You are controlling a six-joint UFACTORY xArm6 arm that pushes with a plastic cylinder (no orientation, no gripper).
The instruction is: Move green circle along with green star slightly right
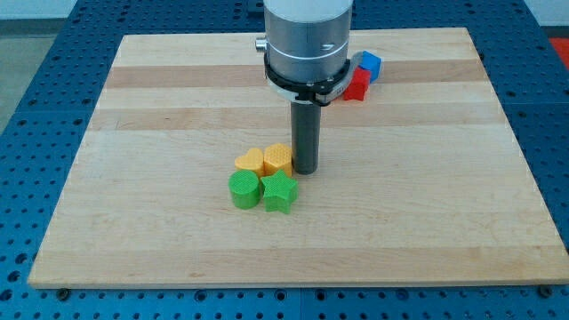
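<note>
The green circle (242,189) and the green star (279,191) stand side by side, touching, below the middle of the wooden board (427,178). Two yellow blocks sit just above them: a yellow heart (250,162) on the left and a yellow hexagon (277,158) on the right. My tip (305,170) rests on the board right beside the yellow hexagon's right side, just above and to the right of the green star.
A red block (357,84) and a blue block (369,64) sit together near the view's top, right of the arm's grey body (308,40). A blue perforated table surrounds the board.
</note>
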